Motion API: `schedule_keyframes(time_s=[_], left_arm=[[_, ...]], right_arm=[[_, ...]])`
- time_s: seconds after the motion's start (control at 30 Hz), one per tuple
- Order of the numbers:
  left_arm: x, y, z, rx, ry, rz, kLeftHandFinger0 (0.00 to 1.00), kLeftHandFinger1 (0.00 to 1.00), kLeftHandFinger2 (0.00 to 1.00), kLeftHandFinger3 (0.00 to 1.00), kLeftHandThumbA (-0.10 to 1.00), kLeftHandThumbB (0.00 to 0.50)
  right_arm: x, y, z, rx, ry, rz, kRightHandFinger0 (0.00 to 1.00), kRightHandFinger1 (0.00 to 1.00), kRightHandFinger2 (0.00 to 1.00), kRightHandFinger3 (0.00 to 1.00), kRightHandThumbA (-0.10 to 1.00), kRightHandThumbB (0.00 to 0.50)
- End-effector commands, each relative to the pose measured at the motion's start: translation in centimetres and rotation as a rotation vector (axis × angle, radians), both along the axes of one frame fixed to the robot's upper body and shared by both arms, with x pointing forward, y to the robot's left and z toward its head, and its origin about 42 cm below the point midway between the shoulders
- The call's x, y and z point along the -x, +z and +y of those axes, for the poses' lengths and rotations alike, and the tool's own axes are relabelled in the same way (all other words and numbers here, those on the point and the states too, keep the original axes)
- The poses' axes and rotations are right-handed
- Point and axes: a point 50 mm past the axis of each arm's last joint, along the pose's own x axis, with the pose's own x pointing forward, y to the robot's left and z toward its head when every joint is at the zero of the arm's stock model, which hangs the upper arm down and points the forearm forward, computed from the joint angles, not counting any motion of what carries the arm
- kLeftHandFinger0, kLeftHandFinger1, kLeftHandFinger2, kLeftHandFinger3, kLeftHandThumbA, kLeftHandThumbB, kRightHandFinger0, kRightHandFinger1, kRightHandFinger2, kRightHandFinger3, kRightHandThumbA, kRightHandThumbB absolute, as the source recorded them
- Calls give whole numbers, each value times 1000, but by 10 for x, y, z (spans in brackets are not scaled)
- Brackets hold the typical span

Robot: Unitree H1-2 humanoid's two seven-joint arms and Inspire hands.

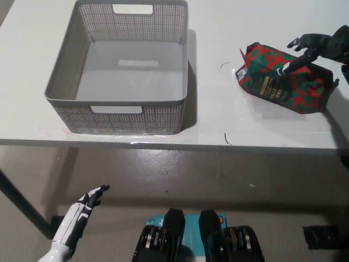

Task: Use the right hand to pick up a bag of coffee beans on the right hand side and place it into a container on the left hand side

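Red-and-green coffee bag [286, 79] is seen flat on the table [218, 125] at upper right, long axis slanting down-right. Right hand [312, 48] is poised over its top edge, fingers spread, nothing gripped. Basket [128, 112] sits well left; left hand [90, 200] hangs low, spread.

White table [218, 117]: grey basket [125, 101] left, coffee bag [283, 79] right, apart.

You have the red and green coffee bag [283, 79] lying flat on its side directly beneath the right hand [313, 46], fingers spread over its top edge; the grey perforated container [126, 68] sits upright, well apart toward the left hand's side.
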Motion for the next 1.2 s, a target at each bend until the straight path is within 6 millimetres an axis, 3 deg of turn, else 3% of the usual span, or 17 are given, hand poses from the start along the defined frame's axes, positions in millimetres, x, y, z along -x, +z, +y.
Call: schedule_keyframes(time_s=[0.0,0.17,0.23,0.33,0.43,0.7,0.77,0.8,0.83,0.87,0.9,0.93,0.97,1.0,1.03,1.07,1.17], left_arm=[[-10,19,2,-12,-32,-74,1000,1000,1000,1000,1000,253],[-12,22,0,-10,-46,-79,1000,1000,1000,1000,1000,241],[-14,23,-1,-12,-47,-80,1000,1000,1000,1000,1000,230],[-18,26,-1,-18,-47,-87,1000,1000,1000,1000,1000,219],[-20,30,1,-24,-44,-98,1000,1000,1000,1000,1000,244],[-27,33,-1,-25,-57,-109,1000,1000,1000,1000,1000,224],[-28,34,-1,-22,-56,-110,1000,1000,1000,1000,1000,246],[-29,36,-1,-25,-56,-111,1000,1000,1000,1000,1000,258],[-32,37,0,-28,-57,-114,1000,1000,1000,1000,1000,260],[-32,38,-1,-36,-58,-125,1000,1000,1000,1000,1000,261],[-33,39,-1,-34,-59,-126,1000,1000,1000,1000,1000,260],[-33,39,-1,-30,-61,-125,1000,1000,1000,1000,1000,260],[-33,39,-1,-29,-59,-125,1000,1000,1000,1000,1000,249],[-34,39,-1,-22,-58,-124,1000,1000,1000,1000,1000,236],[-35,39,-2,-21,-58,-124,1000,1000,1000,1000,1000,236],[-35,38,-2,-20,-58,-121,1000,1000,1000,1000,1000,241],[-35,38,-1,-23,-56,-119,1000,1000,1000,1000,1000,227]], right_arm=[[-4,17,4,-35,15,-66,1000,1000,1000,1000,1000,500],[0,-11,2,-62,-16,-26,1000,1000,1000,1000,984,500],[2,-20,1,-42,4,-22,1000,1000,1000,1000,992,458],[5,-36,2,-5,19,-5,1000,1000,1000,1000,1000,474],[10,-59,3,-11,-5,31,1000,1000,1000,1000,1000,500],[23,-101,-3,-11,-17,75,1000,1000,1000,1000,955,473],[24,-105,-3,-40,-41,50,1000,1000,1000,1000,690,434],[24,-107,-5,-91,-83,-40,1000,1000,1000,1000,389,391],[24,-106,-5,-109,-97,-71,969,913,1000,1000,262,375],[23,-106,-7,-38,-105,-176,1000,1000,1000,852,49,310],[24,-106,-8,-30,-103,-237,808,777,824,609,-82,274],[24,-106,-11,-48,-109,-295,630,661,742,560,-96,264],[25,-106,-12,-89,-113,-342,36,86,274,314,-100,161],[26,-106,-14,-101,-119,-372,1,197,546,549,-100,121],[26,-105,-15,-102,-120,-376,0,333,724,716,-100,133],[25,-102,-17,-122,-125,-414,38,492,836,951,-100,145],[25,-97,-19,-143,-123,-467,219,715,983,995,-100,160]])
